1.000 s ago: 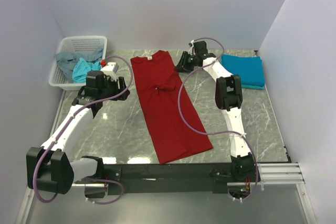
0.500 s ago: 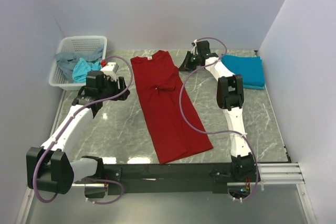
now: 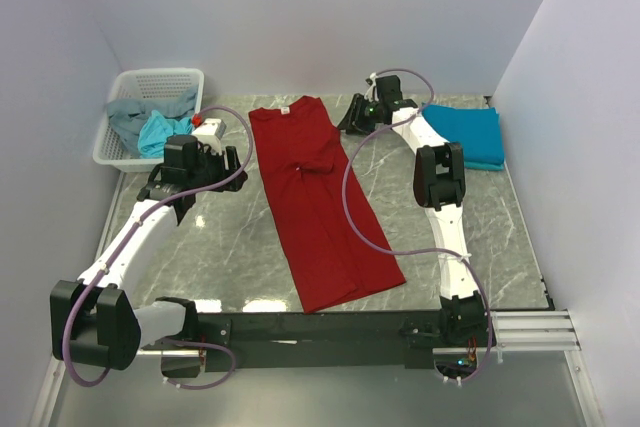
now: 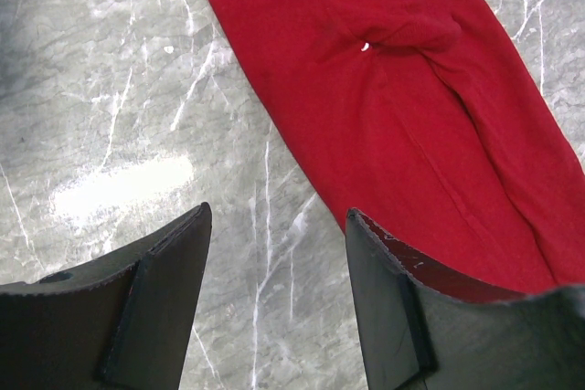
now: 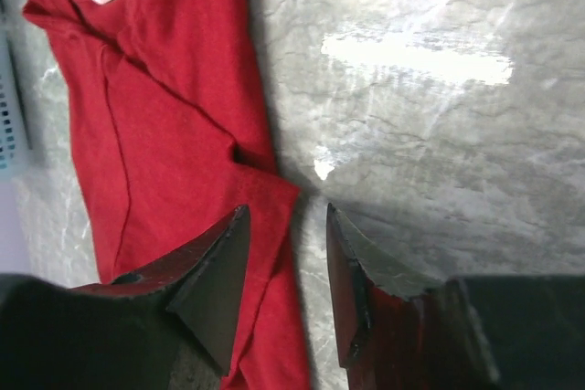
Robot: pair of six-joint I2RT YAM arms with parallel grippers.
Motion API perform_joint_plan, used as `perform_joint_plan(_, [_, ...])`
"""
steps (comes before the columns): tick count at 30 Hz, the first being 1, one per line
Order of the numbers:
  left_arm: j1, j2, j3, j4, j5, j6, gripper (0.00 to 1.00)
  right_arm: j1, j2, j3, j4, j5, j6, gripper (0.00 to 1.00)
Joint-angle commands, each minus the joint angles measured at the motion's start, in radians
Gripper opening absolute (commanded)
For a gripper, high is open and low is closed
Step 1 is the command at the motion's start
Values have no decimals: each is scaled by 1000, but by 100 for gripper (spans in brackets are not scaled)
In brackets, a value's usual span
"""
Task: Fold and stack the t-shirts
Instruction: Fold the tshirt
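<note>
My right gripper (image 3: 348,124) has drawn back a little, toward the far right of the table. A second ago it sat low against the right edge of the dark red t-shirt (image 3: 315,197), near the collar end. Now it hangs just beside that edge, its jaws apart with nothing between them. The purple cable (image 3: 400,75) looped over my wrist has shifted with it.

White arms (image 3: 125,237) with black joints (image 3: 437,175), purple cables (image 3: 346,183) and black fingers (image 4: 155,308).
</note>
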Motion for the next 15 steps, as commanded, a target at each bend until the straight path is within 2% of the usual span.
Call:
perform_joint_plan(1, [-6, -2, 41, 12, 6, 17, 66, -12, 1, 27, 28, -45, 38, 47])
perform_joint_plan(10, [-6, 11, 44, 10, 3, 17, 66, -4, 39, 2, 65, -114, 111, 47])
perform_joint_plan(15, [-7, 12, 44, 10, 4, 17, 66, 2, 41, -4, 51, -85, 113, 47])
